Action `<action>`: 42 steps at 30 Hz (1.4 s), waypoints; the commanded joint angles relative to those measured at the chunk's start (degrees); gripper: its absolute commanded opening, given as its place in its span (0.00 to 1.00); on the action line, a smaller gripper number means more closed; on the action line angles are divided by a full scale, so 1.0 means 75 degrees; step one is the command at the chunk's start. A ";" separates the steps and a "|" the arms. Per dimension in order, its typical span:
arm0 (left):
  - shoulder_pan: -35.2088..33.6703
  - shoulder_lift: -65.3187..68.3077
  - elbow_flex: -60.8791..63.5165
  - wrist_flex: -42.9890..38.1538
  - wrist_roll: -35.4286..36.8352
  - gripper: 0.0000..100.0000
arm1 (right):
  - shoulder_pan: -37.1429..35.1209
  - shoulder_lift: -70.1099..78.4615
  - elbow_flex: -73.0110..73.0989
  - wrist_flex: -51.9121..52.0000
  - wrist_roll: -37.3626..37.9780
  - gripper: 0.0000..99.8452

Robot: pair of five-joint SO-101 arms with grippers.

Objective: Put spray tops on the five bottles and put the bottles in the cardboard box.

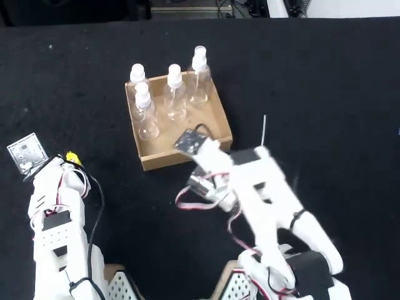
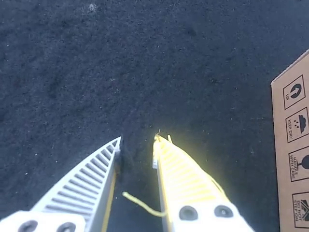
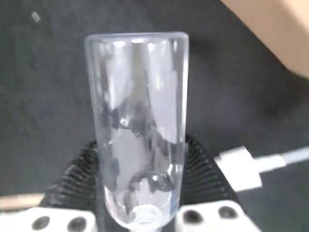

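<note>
Closest of all, a clear bottle (image 3: 140,121) is gripped between the black fingers (image 3: 77,174) of the right gripper (image 3: 142,169), with its flat base pointed away from the wrist. It is held above the black table (image 1: 325,75), just outside the box (image 1: 220,119), whose front wall is seen near the gripper. No top is fitted to this bottle. A white spray top (image 3: 246,166) is seen lying on the table beside the gripper.

Four bottles are stood upright inside the box, each fitted with a white spray top: one (image 1: 137,84) at the far left corner, one (image 1: 146,115) just in front of it, one (image 1: 175,94) in the middle, and one (image 1: 200,75) at the far right corner.

At the left gripper (image 2: 137,140), the white and yellow fingers (image 2: 178,179) are parted by a narrow gap and nothing is held between them. It is pointed down at bare table, well apart from the bottles, with the box's side wall (image 2: 292,145) seen nearby.
</note>
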State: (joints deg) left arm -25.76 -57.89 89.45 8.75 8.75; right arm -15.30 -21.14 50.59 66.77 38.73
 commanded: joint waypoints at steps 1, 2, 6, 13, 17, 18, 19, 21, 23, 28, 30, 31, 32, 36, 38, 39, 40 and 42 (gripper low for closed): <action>0.0100 -0.0117 -0.0088 -0.0176 -0.0094 0.09 | 0.1418 0.0006 -0.1366 0.1782 0.1829 0.01; 0.0100 -0.0117 -0.0088 -0.0176 -0.0094 0.09 | 0.1852 0.0018 -0.1670 0.2133 0.2286 0.01; 0.0100 -0.0117 -0.0088 -0.0176 -0.0094 0.09 | 0.3985 0.0064 -0.2749 0.2555 0.2930 0.01; 0.0100 -0.0117 -0.0076 -0.0176 -0.0094 0.09 | 0.6939 0.0709 -0.3159 0.0809 0.0867 0.01; 0.0100 -0.0117 -0.0064 -0.0176 -0.0094 0.09 | 0.7853 0.2034 -0.3569 0.0094 -0.1371 0.02; 0.0100 -0.0117 -0.0053 -0.0176 -0.0094 0.09 | 0.7994 0.2421 -0.3792 0.0082 -0.2063 0.02; 0.0100 -0.0117 -0.0053 -0.0176 -0.0094 0.09 | 0.8100 0.2807 -0.4062 0.0082 -0.2766 0.02; 0.0100 -0.0117 -0.0053 -0.0176 -0.0094 0.09 | 0.8182 0.3475 -0.4612 0.0199 -0.3938 0.07; 0.0100 -0.0117 -0.0053 -0.0176 -0.0094 0.09 | 0.7982 0.4015 -0.5234 0.0738 -0.4337 0.18; 0.0100 -0.0117 -0.0053 -0.0176 -0.0094 0.09 | 0.6974 0.4730 -0.6629 0.2497 -0.3388 0.41; 0.0100 -0.0117 -0.0041 -0.0176 -0.0094 0.09 | 0.6869 0.4753 -0.7226 0.2848 -0.2590 0.41; 0.0100 -0.0117 -0.0041 -0.0176 -0.0094 0.09 | 0.6916 0.4753 -0.7508 0.2954 -0.2051 0.41; 0.0100 -0.0117 -0.0041 -0.0176 -0.0094 0.09 | 0.7010 0.4753 -0.7754 0.3036 -0.1465 0.41; 0.0100 -0.0117 -0.0053 -0.0176 -0.0094 0.09 | 0.7560 0.4800 -0.8340 0.3270 0.1664 0.41; 0.0100 -0.0117 -0.0064 -0.0176 -0.0094 0.09 | 0.7877 0.4812 -0.8352 0.3352 0.3903 0.41; 0.0100 -0.0117 -0.0064 -0.0176 -0.0094 0.09 | 0.8041 0.4812 -0.8340 0.3352 0.5040 0.41; 0.0111 -0.0117 -0.0064 -0.0176 -0.0094 0.09 | 0.8193 0.4812 -0.8340 0.3317 0.6072 0.41; 0.0111 -0.0117 -0.0064 -0.0176 -0.0094 0.09 | 0.8428 0.4812 -0.8246 0.3294 0.7736 0.41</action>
State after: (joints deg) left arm -25.76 -57.89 89.45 8.75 8.75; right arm 44.48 15.25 -8.66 91.21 72.48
